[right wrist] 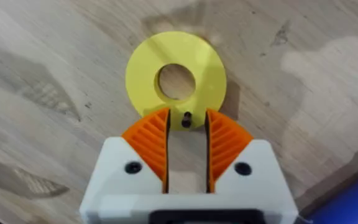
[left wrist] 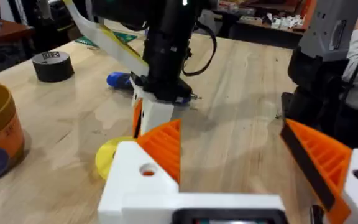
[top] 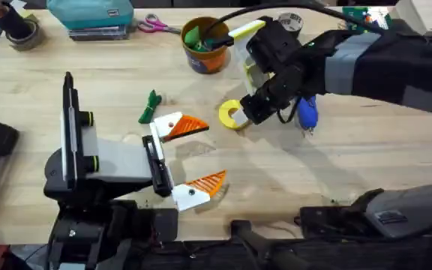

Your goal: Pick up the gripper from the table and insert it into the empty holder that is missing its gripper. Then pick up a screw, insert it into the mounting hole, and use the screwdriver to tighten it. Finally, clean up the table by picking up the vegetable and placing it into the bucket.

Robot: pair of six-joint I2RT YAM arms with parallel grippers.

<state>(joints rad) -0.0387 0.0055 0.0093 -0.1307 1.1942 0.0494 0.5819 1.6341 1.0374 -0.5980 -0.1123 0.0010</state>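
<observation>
Right end effector (right wrist: 186,134) overhangs yellow disc (right wrist: 176,59) edge; bare table (right wrist: 309,93) around.

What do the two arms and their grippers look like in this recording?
Both arms are black with grey segments; the left one shows green rings at a joint. A black cable loops along the right arm. Each gripper, left gripper and right gripper, has white angular finger blocks with a dark screw hole and orange ribbed wedge pads.
</observation>
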